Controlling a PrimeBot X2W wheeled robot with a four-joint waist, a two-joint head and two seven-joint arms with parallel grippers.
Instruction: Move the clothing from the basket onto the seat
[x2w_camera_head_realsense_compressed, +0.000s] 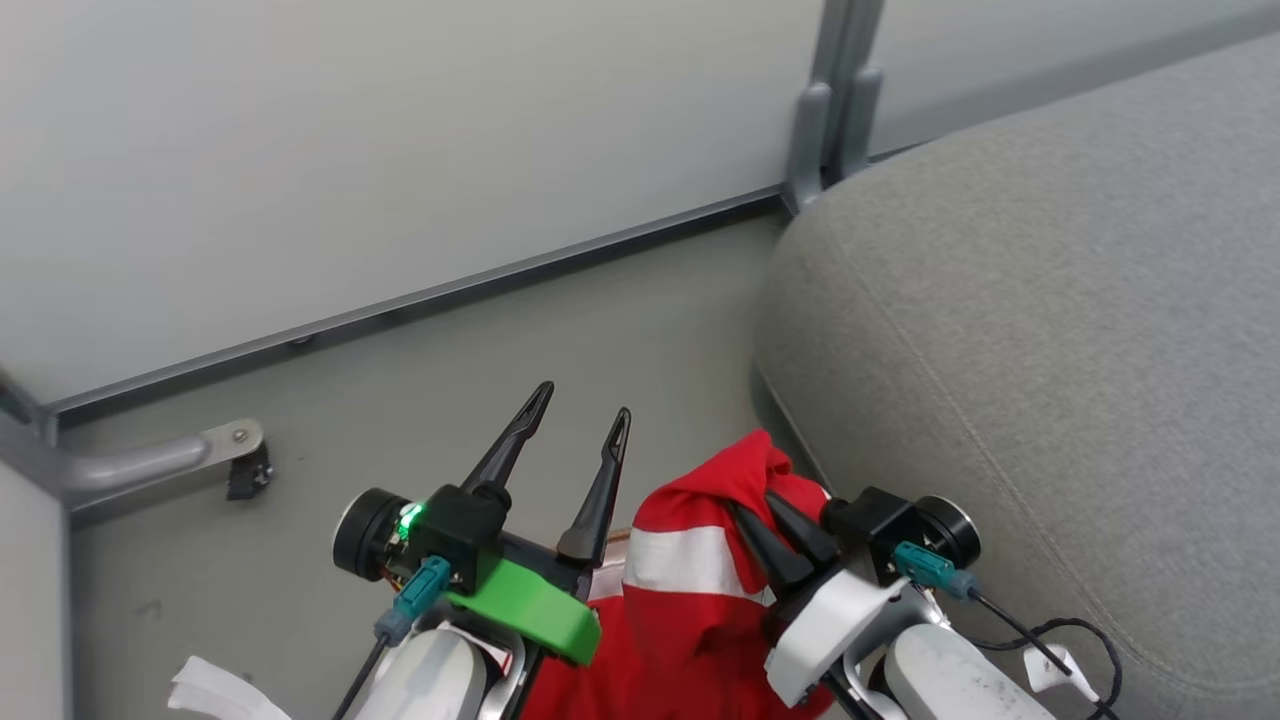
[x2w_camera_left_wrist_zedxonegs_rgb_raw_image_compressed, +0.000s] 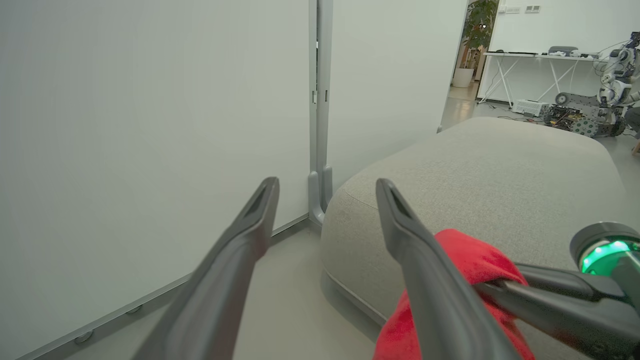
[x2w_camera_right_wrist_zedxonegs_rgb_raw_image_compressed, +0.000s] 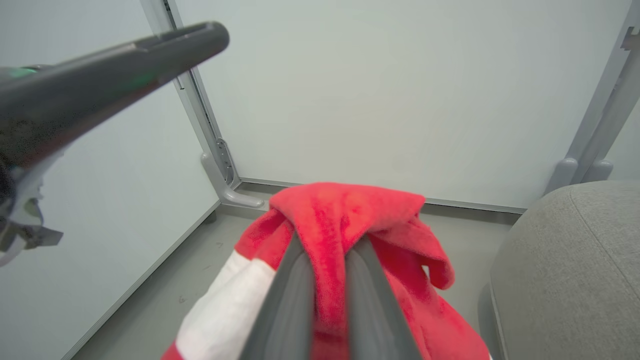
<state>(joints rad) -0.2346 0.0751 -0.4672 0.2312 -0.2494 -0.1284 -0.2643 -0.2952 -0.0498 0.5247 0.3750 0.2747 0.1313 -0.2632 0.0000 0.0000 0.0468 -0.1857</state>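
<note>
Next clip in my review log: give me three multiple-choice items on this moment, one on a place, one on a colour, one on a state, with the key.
1. In the head view, where does the seat lie relative to the clothing?
A. left
B. right
C. beneath

2. What colour is the clothing's broad stripe?
A. white
B. blue
C. black

3. How is the left gripper?
A. shut on the clothing
B. shut on nothing
C. open and empty

Key: 1 B, the seat sits to the right of the clothing held by the right gripper. 2 A, the stripe crossing the red fabric is white. 3 C, its fingers stand apart with nothing between them.
</note>
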